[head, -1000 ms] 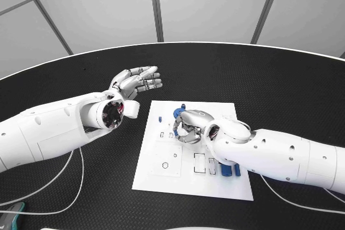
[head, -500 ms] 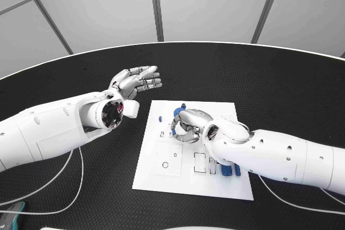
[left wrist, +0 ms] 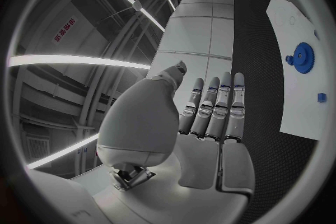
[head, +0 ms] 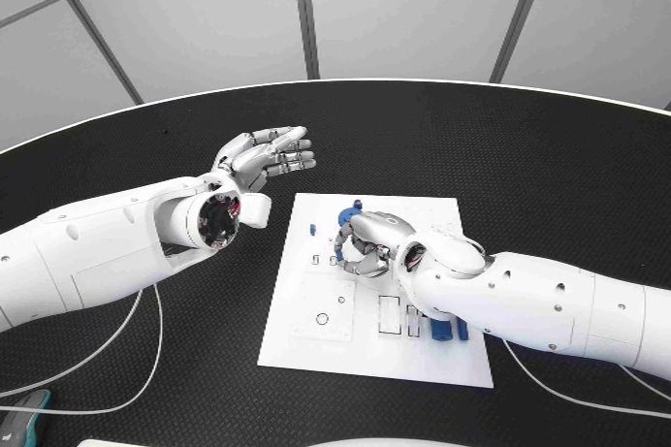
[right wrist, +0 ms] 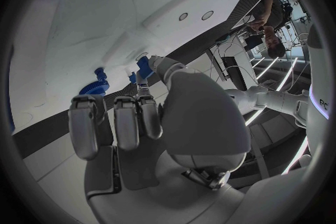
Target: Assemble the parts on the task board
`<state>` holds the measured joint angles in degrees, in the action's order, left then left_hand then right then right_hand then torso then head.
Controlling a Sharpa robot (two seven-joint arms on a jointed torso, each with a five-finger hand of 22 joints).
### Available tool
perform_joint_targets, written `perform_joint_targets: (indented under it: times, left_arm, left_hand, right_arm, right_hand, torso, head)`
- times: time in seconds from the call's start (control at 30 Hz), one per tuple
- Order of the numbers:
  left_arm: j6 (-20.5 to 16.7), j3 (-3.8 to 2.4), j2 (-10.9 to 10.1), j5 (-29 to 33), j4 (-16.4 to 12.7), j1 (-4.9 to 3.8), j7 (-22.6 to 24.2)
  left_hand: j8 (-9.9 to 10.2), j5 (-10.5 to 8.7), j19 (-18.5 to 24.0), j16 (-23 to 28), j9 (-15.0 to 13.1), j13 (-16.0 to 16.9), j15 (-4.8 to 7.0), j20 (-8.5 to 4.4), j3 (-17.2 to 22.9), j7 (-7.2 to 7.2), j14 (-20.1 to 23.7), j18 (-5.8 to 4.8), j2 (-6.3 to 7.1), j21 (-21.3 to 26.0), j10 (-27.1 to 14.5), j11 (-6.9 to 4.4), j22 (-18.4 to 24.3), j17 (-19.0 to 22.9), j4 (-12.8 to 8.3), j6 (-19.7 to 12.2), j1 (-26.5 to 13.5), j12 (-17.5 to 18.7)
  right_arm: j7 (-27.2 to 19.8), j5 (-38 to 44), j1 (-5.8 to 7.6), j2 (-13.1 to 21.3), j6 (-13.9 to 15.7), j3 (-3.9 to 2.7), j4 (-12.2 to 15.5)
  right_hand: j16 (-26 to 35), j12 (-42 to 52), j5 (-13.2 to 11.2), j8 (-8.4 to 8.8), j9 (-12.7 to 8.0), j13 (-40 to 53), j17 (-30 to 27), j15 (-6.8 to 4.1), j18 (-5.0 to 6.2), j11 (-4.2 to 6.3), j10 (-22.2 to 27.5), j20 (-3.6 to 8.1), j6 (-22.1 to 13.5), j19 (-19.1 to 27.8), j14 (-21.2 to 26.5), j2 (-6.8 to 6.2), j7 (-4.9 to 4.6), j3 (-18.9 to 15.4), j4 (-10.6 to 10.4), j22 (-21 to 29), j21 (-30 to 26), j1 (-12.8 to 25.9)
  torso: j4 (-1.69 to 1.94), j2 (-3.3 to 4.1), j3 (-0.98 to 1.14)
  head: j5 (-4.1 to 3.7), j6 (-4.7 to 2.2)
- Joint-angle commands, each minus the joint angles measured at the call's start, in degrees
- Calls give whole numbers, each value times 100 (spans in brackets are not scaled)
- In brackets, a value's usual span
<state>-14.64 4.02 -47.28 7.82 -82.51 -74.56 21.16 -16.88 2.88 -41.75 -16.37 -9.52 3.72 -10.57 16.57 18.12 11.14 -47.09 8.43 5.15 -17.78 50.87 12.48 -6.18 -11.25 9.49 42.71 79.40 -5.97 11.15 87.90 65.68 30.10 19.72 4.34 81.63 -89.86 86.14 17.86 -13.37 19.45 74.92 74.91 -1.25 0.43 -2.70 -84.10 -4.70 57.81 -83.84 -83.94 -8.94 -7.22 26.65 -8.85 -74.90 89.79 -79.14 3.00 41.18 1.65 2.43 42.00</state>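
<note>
The white task board (head: 420, 360) lies in the middle of the table. My right hand (head: 367, 245) hovers low over its far half with the fingers curled in. In the right wrist view this hand (right wrist: 140, 123) pinches a small blue part (right wrist: 143, 67) at its fingertips, close to a blue gear (right wrist: 91, 88) standing on the board. The gear (head: 347, 214) sits just beyond the hand. My left hand (head: 266, 154) is raised left of the board's far corner, flat, holding nothing. From the left wrist, that hand (left wrist: 210, 117) faces the board (left wrist: 290, 95) and gear (left wrist: 303, 57).
Two more blue parts (head: 445, 329) lie at the board's right edge beside my right forearm. Several cut-out slots (head: 389, 314) mark the board's near half. A small blue piece (left wrist: 321, 97) stands on the board near the gear. Black table surrounds the board.
My right hand has shifted very slightly over the board's far half, still holding the small part. The left hand has stayed where it was.
</note>
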Motion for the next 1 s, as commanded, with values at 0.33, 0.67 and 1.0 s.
perform_joint_targets:
  times: [0.33,0.67,1.0]
  left_arm:
    - [2,0,-7,0,-5,0,-7]
    - [4,0,-13,0,-7,-1,-10]
    - [5,0,-17,0,-3,-1,-13]
  left_hand:
    - [30,17,-47,35,7,0,11,4,42,419,6,96,2,19,30,11,5,-7,4,34,-27,26]
    - [33,16,-48,43,8,-1,11,4,51,419,6,95,10,21,33,11,11,-9,-2,35,-35,35]
    - [33,16,-48,43,8,-1,11,4,51,419,6,95,10,21,33,11,11,-9,-2,35,-35,35]
  right_arm:
    - [-24,0,-39,-13,-34,0,-57]
    - [-8,-1,-65,-26,-123,1,-105]
    - [47,-1,-76,-21,-177,1,-124]
  right_hand:
    - [-14,18,-8,-35,123,1197,1509,-37,-43,28,-320,35,30,-616,-606,14,11,5,28,-1510,21,20]
    - [-14,17,-25,-48,131,1196,1509,-39,-43,31,-319,36,34,-616,-606,3,16,0,31,-1510,21,46]
    - [-14,-4,-34,-51,133,1179,1509,-41,-43,32,-304,37,29,-616,-606,-6,17,-1,37,-1510,21,54]
  torso:
    - [-2,0,8]
    - [-8,0,12]
    - [-6,-5,6]
  head:
    - [4,26]
    - [2,51]
    - [-4,61]
